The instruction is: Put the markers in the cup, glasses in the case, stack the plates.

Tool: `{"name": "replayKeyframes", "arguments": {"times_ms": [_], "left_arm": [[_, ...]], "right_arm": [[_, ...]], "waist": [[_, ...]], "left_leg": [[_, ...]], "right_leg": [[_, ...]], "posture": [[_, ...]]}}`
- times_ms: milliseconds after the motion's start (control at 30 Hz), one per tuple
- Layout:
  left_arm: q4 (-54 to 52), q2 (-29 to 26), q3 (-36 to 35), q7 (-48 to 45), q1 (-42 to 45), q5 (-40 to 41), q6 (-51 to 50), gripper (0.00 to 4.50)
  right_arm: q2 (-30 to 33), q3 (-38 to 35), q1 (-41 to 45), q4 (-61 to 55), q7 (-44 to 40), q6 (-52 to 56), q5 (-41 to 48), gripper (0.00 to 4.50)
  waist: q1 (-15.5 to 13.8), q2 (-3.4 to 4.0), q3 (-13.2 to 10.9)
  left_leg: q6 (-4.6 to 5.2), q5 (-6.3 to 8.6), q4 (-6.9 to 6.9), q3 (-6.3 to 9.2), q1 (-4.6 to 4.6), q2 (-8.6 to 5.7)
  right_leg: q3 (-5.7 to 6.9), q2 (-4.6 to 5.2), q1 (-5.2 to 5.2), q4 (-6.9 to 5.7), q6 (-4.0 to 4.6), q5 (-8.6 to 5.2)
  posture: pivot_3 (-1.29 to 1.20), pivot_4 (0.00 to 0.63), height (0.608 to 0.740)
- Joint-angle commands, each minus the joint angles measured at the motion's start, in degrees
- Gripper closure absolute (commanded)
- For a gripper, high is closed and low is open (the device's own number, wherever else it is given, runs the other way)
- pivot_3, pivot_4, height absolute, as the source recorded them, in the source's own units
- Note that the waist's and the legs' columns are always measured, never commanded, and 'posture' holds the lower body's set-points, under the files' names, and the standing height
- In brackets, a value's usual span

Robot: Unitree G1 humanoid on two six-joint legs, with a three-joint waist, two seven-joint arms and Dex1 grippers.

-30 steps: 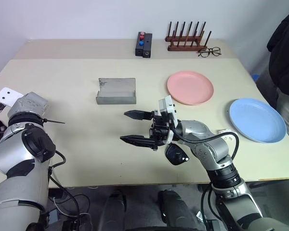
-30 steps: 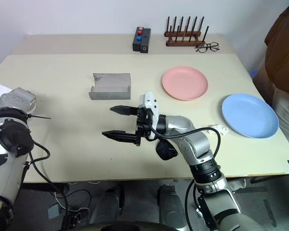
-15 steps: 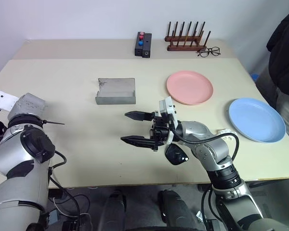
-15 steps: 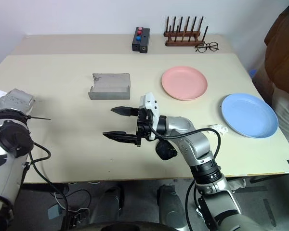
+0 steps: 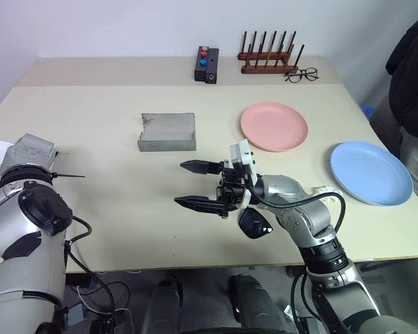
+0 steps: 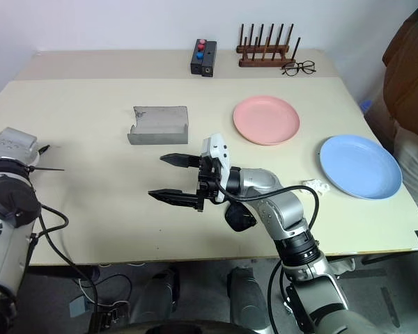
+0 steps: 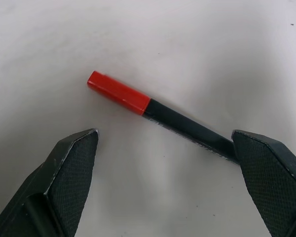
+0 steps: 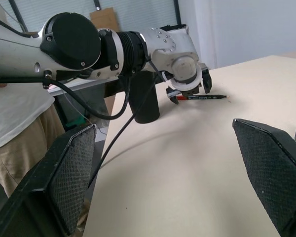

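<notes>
A black marker with a red cap [image 7: 138, 101] lies flat on the table at the left. My left gripper [image 7: 165, 143] hovers over it, open, with the marker's black end reaching one finger [image 7: 271, 168]. The right wrist view shows that gripper [image 8: 189, 91] above the marker [image 8: 202, 98], next to the black cup [image 8: 143, 103]. My right gripper [image 5: 179, 184] hangs open and empty over the table's middle. The black glasses [image 5: 254, 223] lie under my right forearm. The grey case [image 5: 167, 132] stands open behind. A pink plate [image 5: 274, 126] and a blue plate [image 5: 371, 173] lie apart on the right.
Clear-lens spectacles [image 5: 303, 74], a wooden peg rack [image 5: 270, 56] and a black box with red and blue buttons [image 5: 208, 64] sit at the table's far edge. A person in dark clothing [image 5: 412, 69] stands at the right. Another person [image 8: 15, 123] stands beyond the left edge.
My left hand has drawn slightly back toward the table's left edge and rolled at the wrist. The right arm, plates, case and glasses have stayed put.
</notes>
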State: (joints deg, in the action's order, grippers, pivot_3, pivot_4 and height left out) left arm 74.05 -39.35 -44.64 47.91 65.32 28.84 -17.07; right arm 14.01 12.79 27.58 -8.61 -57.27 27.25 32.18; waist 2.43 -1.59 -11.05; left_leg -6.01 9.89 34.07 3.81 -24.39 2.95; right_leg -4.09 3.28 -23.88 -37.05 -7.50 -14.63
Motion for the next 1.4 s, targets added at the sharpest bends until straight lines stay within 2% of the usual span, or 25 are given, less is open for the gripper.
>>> {"name": "replayKeyframes", "arguments": {"times_ms": [33,100,200,400,600,700,800,1033,1267,1400], "left_arm": [[0.8,0.2,-1.2,1.1,-0.2,1.5,-1.4,0.28],[0.8,0.2,-0.9,1.3,-0.2,1.3,-1.7,0.91],[0.8,0.1,-1.0,1.7,-0.2,1.7,-1.9,2.3],[0.6,-0.3,-0.6,1.5,-0.5,1.5,-2.6,2.3],[-0.5,-0.3,3.6,-1.5,0.3,-2.1,-0.8,2.3],[-0.7,-0.1,4.4,-2.5,0.3,-3.0,0.2,1.49],[-0.9,-0.1,4.8,-2.7,0.3,-3.7,1.1,0.08],[-0.3,-0.2,2.2,-1.9,0.2,-2.0,1.4,0.03],[0.3,-2.4,-0.2,4.2,-1.1,-0.6,2.0,0.03],[0.2,-2.6,-0.8,4.5,-1.3,0.1,3.1,0.03]], "right_arm": [[-0.5,-0.3,0.5,-0.5,0.0,-0.8,0.2,0.0],[-0.5,-0.3,0.5,-0.4,-0.1,-0.9,0.1,0.0],[-0.6,-0.2,0.7,-0.1,-0.2,-1.0,0.1,0.0],[-0.7,-0.2,1.0,0.4,-0.5,-1.1,0.1,0.0],[-0.9,-0.2,1.2,0.7,-0.8,-1.0,0.0,0.0],[-1.0,-0.3,1.2,0.8,-0.8,-1.0,0.0,0.0],[-1.1,-0.3,1.2,0.9,-0.8,-1.1,-0.1,0.0],[-1.1,-0.3,1.0,0.7,-0.6,-0.9,-0.1,0.0],[-0.9,-0.3,0.9,1.0,-0.8,-1.3,-0.5,0.0],[-1.0,-0.3,0.9,1.2,-0.8,-1.2,-0.5,0.0]], "waist": [[-0.1,0.0,0.0],[-0.1,0.0,0.0],[-0.1,0.01,0.0],[0.0,0.02,0.0],[0.0,0.01,0.0],[0.0,0.0,0.0],[0.0,-0.01,0.0],[0.0,-0.01,0.0],[0.2,-0.01,0.0],[0.1,-0.01,0.0]], "left_leg": [[0.0,0.0,0.0,0.0,0.0,0.0],[0.0,0.0,0.01,-0.01,0.0,0.0],[0.0,0.0,0.01,-0.01,0.02,0.0],[0.0,0.0,-0.01,-0.01,0.03,0.0],[-0.01,0.0,-0.01,-0.01,0.02,0.0],[-0.01,0.0,-0.01,-0.01,0.0,0.0],[-0.01,0.0,-0.01,-0.01,-0.01,0.0],[-0.01,0.0,-0.01,-0.01,-0.01,0.0],[-0.01,0.0,-0.05,-0.01,0.0,0.0],[-0.01,0.0,-0.08,-0.02,-0.01,0.01]], "right_leg": [[0.0,0.0,0.01,0.0,0.0,0.0],[0.0,0.01,0.01,0.01,0.0,0.0],[0.0,0.01,0.02,0.01,0.0,0.0],[0.0,0.01,0.02,0.01,0.0,0.0],[0.01,0.01,0.02,0.01,0.0,0.0],[0.01,0.01,0.0,0.04,0.0,0.0],[0.01,0.01,0.0,0.05,0.0,0.0],[0.01,0.01,0.0,0.06,0.0,0.0],[0.0,0.01,-0.02,0.06,0.0,-0.01],[0.0,0.01,-0.04,0.06,0.0,0.0]], "posture": [[0.0,0.15,0.74],[0.0,0.15,0.74],[0.0,0.15,0.74],[0.0,0.15,0.74],[0.0,0.15,0.74],[0.0,0.15,0.74],[0.0,0.15,0.74],[0.0,0.15,0.74],[0.0,0.15,0.74],[0.0,0.15,0.74]]}}
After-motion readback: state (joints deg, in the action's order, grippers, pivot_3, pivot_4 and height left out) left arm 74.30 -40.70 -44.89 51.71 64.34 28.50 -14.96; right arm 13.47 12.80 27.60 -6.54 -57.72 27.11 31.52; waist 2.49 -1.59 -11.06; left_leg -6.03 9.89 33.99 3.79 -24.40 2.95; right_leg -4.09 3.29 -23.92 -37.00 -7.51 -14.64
